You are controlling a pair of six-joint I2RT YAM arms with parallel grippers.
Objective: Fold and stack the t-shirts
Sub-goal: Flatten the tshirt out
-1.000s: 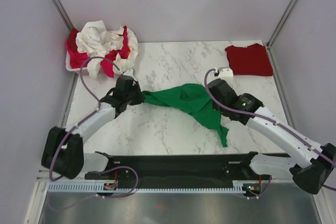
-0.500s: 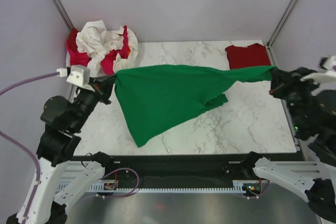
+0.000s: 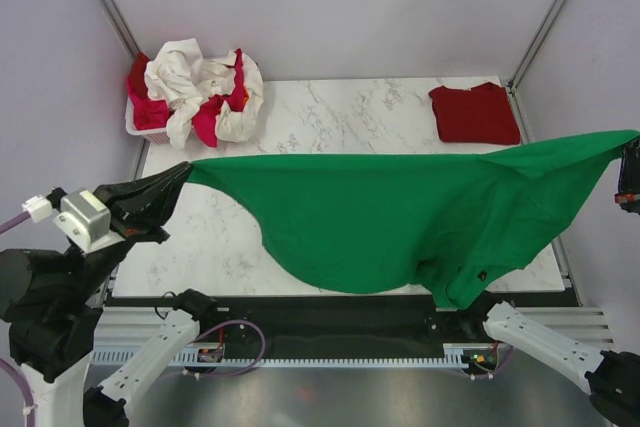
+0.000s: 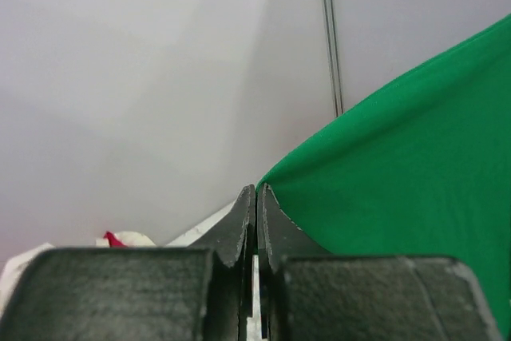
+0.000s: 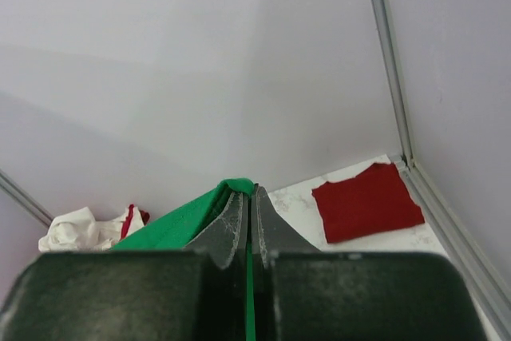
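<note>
My green t-shirt [image 3: 400, 217] is soft and smooth. It hangs stretched wide in the air above the marble table [image 3: 340, 117], with a straight top edge and a saggy, round bottom. My arms are lifted high and far apart, one at each side. My left gripper [image 3: 183, 171] pinches one top corner, squeezed tight on the cloth. My right gripper [image 5: 246, 196] pinches the other corner just as tight. A dark red t-shirt [image 3: 475, 113] lies folded flat at the far right corner. A crumpled cream-white t-shirt [image 3: 190, 72] and a pinkish red t-shirt [image 3: 150, 112] fill the white basket [image 3: 133, 129] at the far left.
</note>
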